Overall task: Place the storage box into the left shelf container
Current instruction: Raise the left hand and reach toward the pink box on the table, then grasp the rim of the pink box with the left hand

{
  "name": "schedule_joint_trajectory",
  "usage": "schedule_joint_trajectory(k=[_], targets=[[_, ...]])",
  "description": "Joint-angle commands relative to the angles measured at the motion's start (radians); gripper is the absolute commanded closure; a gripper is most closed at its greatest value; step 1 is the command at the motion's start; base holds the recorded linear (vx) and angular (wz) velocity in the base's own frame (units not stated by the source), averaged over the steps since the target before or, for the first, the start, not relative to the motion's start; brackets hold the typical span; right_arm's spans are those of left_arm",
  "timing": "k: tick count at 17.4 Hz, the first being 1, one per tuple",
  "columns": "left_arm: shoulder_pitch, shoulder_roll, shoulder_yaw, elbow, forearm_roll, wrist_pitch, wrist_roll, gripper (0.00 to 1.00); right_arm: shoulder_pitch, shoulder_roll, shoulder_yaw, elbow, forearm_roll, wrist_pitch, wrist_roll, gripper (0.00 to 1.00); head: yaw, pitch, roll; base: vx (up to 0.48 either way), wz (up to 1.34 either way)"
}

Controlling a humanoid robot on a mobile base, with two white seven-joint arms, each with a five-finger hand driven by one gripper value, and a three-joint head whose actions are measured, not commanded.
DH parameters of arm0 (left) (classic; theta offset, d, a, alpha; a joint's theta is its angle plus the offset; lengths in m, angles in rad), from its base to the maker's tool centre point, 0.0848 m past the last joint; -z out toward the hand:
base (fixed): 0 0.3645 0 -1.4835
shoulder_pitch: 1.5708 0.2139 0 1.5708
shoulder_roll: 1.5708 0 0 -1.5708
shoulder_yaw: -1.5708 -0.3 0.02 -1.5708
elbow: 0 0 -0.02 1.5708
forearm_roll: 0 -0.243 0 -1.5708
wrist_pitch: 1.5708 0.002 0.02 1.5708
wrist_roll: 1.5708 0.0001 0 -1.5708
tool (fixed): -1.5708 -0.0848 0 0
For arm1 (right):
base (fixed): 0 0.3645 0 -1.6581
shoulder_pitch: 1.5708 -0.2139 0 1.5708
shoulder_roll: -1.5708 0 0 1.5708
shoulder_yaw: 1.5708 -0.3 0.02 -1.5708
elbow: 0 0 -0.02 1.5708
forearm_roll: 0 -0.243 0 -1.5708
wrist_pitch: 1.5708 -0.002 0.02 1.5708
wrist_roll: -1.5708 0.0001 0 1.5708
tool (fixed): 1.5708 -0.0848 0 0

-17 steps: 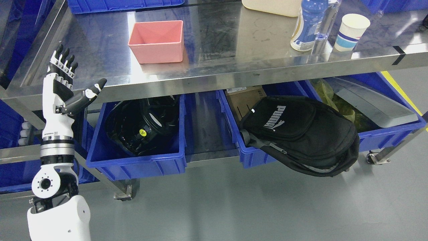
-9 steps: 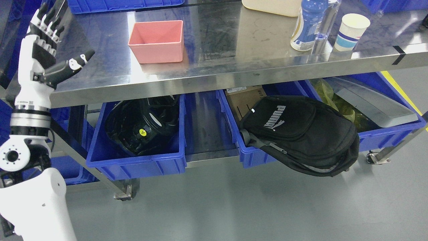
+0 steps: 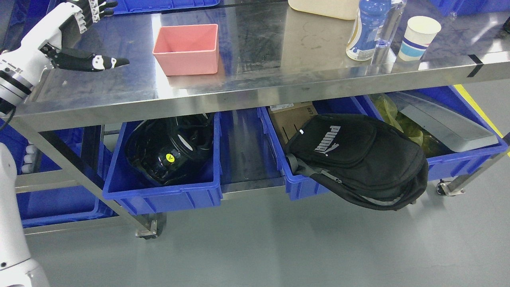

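A pink open-topped storage box (image 3: 187, 48) stands upright on the steel table (image 3: 259, 85), left of the middle. My left hand (image 3: 101, 32) is raised over the table's left end, a little left of the box and apart from it. Its fingers are spread, thumb pointing right, and it holds nothing. Below the table, on the lower shelf, a blue bin (image 3: 159, 197) at the left holds a black helmet-like object (image 3: 169, 147). My right hand is out of view.
A second blue bin (image 3: 293, 187) holds a black backpack (image 3: 358, 159) that hangs over its front. A third bin (image 3: 466, 159) stands at the right. A bottle (image 3: 366, 30), a paper cup (image 3: 418, 38) and a beige container (image 3: 322, 8) stand on the table's far right.
My left arm has risen from beside the table's front left leg to above the tabletop, and the hand has tilted toward the pink box. The box has not moved.
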Motion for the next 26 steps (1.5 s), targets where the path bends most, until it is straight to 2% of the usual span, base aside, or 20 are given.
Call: schedule_joint_trajectory(k=[1,6,13,17,21,26], targets=[[-0.093,0.164,-0.312,0.235,-0.033,0.001,-0.049,0.02,0.008,-0.017,0.0,-0.017,-0.003,-0.001,0.001,0.0,0.0,0.0,0.0,0.0,0.0],[-0.177,0.069,-0.373,0.362,-0.098,0.004,-0.05,0.02,0.008,-0.017,0.0,-0.017,-0.003,-0.001,0.001,0.0,0.0,0.0,0.0,0.0,0.0],[-0.319,0.003,-0.492,0.479,-0.107,0.011,-0.106,0.07,0.008,-0.017,0.0,-0.017,-0.003,-0.001,0.001,0.0,0.0,0.0,0.0,0.0,0.0],[-0.355,-0.033,-0.581,0.536,-0.112,0.011,-0.128,0.09,0.008,-0.017,0.0,-0.017,-0.003,-0.001,0.001,0.0,0.0,0.0,0.0,0.0,0.0],[-0.366,-0.08,-0.586,0.603,-0.148,0.011,-0.142,0.12,0.008,-0.017,0.0,-0.017,-0.003,-0.001,0.001,0.0,0.0,0.0,0.0,0.0,0.0],[-0.406,-0.136,-0.566,0.73,-0.191,0.011,-0.155,0.24,0.008,-0.017,0.0,-0.017,-0.003,-0.001,0.001,0.0,0.0,0.0,0.0,0.0,0.0]])
